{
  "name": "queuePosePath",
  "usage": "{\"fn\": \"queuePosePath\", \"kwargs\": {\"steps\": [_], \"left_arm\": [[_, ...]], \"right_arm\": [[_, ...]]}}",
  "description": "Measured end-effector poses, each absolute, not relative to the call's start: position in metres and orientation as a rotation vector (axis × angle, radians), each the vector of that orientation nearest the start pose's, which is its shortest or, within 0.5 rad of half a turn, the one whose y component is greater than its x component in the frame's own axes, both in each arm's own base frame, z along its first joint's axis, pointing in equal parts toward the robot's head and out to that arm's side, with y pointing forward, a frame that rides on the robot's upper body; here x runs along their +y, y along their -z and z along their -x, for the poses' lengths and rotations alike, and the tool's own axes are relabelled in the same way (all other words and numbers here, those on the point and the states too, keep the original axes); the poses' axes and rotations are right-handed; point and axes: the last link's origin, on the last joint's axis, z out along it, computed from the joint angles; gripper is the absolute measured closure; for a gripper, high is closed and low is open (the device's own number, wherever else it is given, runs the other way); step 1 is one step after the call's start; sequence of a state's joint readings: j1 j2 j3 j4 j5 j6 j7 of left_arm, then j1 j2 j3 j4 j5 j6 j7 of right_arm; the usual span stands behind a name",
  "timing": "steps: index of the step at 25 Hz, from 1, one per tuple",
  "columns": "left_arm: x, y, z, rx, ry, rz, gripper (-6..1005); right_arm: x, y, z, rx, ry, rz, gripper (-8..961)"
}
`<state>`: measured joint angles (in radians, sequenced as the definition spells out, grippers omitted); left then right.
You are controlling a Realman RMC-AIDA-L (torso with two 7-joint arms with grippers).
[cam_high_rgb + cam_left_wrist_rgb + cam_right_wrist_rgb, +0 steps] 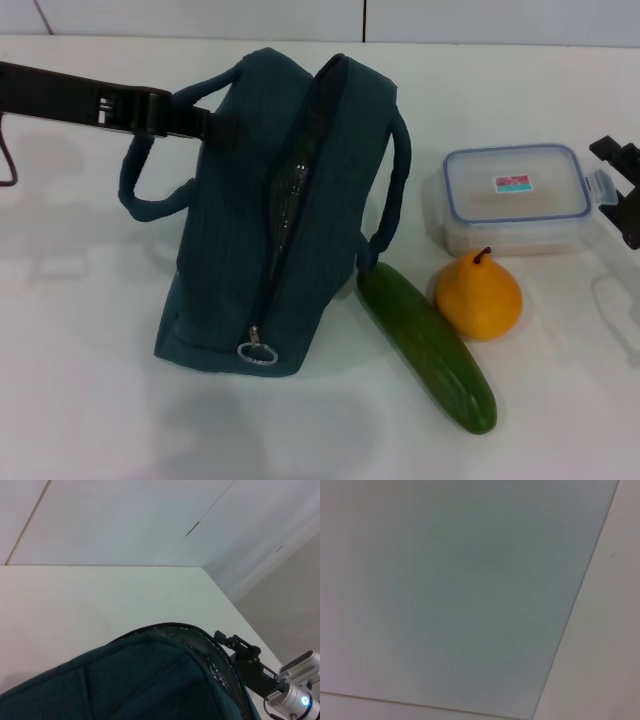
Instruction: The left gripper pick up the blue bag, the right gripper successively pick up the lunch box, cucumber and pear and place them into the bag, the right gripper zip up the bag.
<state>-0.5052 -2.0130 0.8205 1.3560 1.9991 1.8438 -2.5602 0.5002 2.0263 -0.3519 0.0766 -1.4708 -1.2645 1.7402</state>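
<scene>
The left tool (205, 125) reaches in from the left and seems pinched on the bag's (320, 230) left handle. The bag's part-open zipper runs far to near. Right of it, the cucumber (428, 346) slants near-right, beside the pear (479, 296) and box (515, 195). The right tool (622, 185), far right: grip unclear.

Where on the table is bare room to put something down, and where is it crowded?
Bare table lies left of the blue bag, below the left pincer. Another free patch lies in front, between bag and cucumber. It is crowded on the right: cucumber, pear and lunch box sit close, with the right pincer at the box.
</scene>
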Motion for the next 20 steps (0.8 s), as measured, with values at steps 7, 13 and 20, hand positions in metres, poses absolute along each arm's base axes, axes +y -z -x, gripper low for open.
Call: {"fn": "queuePosePath", "kwargs": {"steps": [7,13,20], "left_arm": [[0.3291,-0.1004,0.1832,-1.385,0.508,2.637,942],[0.3280,-0.0996,0.1844,-1.391,0.510,2.635,943],[0.3275,-0.0992,0.1847,-1.394,0.512,2.635,942]], "right_arm": [[0.3164,0.0341,-0.3204,1.904,-1.495,1.427,495],[0.3151,0.0350,-0.3192,1.905,-1.491,1.448,681],[0.3138,0.0350,-0.3184,1.901,-1.480,1.484,829]]}}
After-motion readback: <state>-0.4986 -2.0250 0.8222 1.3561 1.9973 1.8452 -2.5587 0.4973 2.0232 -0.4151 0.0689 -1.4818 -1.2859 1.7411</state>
